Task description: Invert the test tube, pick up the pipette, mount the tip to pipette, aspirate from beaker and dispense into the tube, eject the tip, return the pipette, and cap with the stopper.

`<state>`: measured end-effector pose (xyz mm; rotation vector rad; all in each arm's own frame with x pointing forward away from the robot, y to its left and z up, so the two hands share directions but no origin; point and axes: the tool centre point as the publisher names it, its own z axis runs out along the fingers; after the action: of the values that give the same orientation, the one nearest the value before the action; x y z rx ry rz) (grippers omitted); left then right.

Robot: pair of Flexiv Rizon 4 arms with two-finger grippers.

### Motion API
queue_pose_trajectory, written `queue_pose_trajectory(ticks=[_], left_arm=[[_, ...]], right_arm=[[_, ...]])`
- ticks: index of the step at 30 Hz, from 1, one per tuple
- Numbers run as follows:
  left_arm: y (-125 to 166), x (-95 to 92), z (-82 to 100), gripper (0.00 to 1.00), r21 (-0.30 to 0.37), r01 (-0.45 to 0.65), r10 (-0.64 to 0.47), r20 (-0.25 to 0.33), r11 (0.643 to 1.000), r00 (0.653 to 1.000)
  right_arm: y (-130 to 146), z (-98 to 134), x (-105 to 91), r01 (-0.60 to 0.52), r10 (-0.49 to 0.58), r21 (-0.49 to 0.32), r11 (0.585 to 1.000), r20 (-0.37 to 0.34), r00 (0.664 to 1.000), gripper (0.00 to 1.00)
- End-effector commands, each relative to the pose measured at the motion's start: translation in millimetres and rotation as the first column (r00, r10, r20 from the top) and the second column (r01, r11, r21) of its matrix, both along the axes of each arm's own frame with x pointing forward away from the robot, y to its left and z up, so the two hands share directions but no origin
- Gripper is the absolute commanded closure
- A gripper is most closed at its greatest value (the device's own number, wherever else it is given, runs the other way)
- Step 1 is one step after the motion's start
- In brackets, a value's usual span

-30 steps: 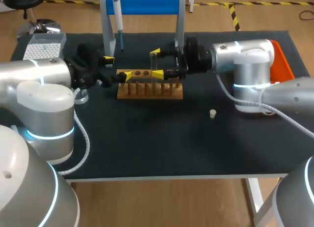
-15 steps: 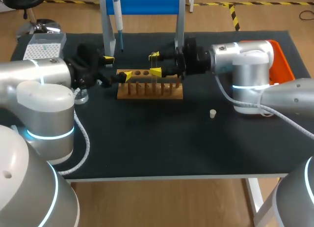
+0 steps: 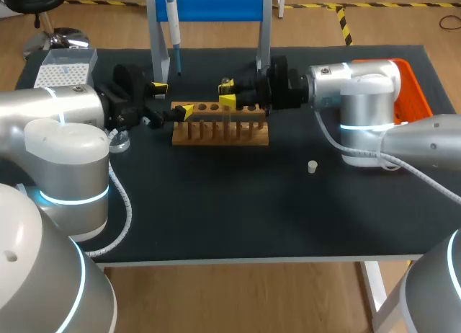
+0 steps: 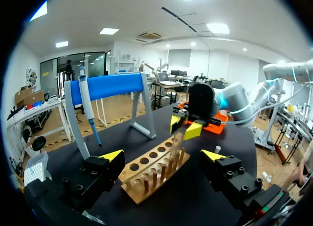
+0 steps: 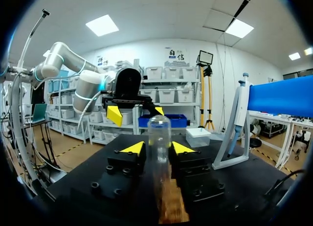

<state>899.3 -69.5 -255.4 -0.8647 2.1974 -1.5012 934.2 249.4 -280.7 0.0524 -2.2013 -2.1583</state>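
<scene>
My right fingers [image 3: 227, 92] pinch the test tube [image 5: 159, 138] from both sides, holding it upside down over the wooden rack [image 3: 220, 133], which stands toward the far edge of the tabletop [image 3: 216, 218]. I cannot tell whether the tube's lower end sits in a hole. My left fingers [image 3: 173, 99] are spread wide at the rack's left end. The pipette [image 3: 173, 32] hangs on the blue stand [image 3: 216, 5] at the far edge. The stopper [image 3: 312, 166] lies nearer the right edge, well apart from the rack.
</scene>
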Motion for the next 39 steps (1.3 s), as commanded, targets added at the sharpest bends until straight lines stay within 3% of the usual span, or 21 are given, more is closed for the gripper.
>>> queue_pose_trajectory(ticks=[1, 39], left_arm=[[0.4, -0.7, -2.0, 0.0, -0.006, -0.001, 0.001, 0.006, 1.0, 1.0], [0.4, -0.7, -2.0, 0.0, -0.006, -0.001, 0.001, 0.006, 1.0, 1.0]], right_arm=[[1.2, -1.6, 1.7, 0.001, -0.001, 0.002, 1.0, -0.002, 1.0, 1.0], [1.2, 5.6, 13.1, 0.038, -0.038, -0.003, 0.999, -0.052, 0.998, 1.0]])
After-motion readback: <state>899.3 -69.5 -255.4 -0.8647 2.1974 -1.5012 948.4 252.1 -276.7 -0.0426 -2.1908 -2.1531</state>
